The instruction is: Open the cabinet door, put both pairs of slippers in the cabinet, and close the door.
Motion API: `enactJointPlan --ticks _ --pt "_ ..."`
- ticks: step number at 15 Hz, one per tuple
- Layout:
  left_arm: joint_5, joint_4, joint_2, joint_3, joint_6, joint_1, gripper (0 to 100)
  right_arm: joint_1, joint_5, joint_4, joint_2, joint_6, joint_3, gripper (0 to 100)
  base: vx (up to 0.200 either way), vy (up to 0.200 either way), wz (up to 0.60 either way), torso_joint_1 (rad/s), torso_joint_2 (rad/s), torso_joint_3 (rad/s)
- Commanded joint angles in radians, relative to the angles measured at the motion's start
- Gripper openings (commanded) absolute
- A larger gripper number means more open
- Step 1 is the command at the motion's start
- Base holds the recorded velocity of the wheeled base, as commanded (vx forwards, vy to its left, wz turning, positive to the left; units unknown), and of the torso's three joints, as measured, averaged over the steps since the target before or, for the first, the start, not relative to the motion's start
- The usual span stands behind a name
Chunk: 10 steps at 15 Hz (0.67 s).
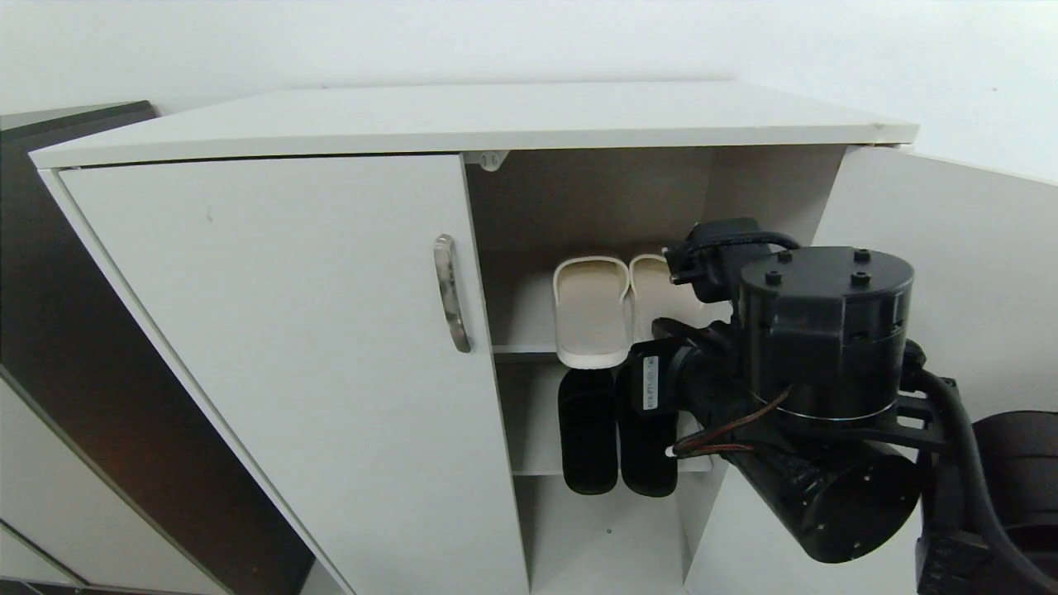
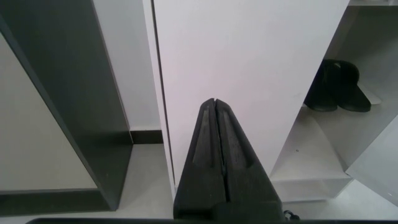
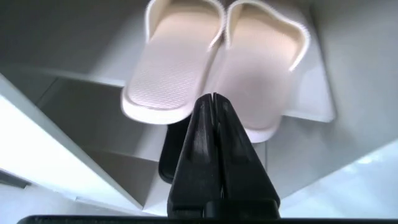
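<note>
The white cabinet (image 1: 463, 116) has its left door (image 1: 273, 330) closed and its right door (image 1: 975, 273) swung open. A cream pair of slippers (image 1: 591, 318) lies on the upper shelf, heels over the shelf edge. A black pair (image 1: 588, 434) lies on the shelf below. My right arm sits in front of the opening. In the right wrist view my right gripper (image 3: 213, 96) is shut and empty, just before the cream slippers' (image 3: 174, 68) heels, with the black pair (image 3: 171, 155) beneath. My left gripper (image 2: 214, 102) is shut and empty, low before the closed door (image 2: 249, 62), with the black slippers (image 2: 339, 87) off to one side.
A metal handle (image 1: 450, 293) runs down the closed door's inner edge. A dark cabinet (image 1: 74, 330) stands to the white one's left. The bottom compartment (image 1: 603, 529) holds nothing. Bare floor (image 2: 146, 180) lies in front.
</note>
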Motion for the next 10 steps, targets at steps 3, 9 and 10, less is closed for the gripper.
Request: enactJointPlan --ticks 3,9,10 --pt "0.0 0.0 0.002 0.0 0.0 0.0 0 0.004 0.0 0.0 -0.018 0.001 0.011 0 0.0 0.0 0.0 0.0 0.0 0.0" --pt "0.0 0.0 0.002 0.0 -0.002 0.0 0 -0.003 -0.007 -0.002 0.024 0.008 0.035 0 0.0 0.0 0.0 0.0 0.0 0.0" --pt "0.0 0.0 0.0 0.0 -0.002 0.0 0 -0.006 -0.005 -0.002 0.024 0.008 0.035 0 -0.2 0.0 0.0 0.002 0.0 -0.002"
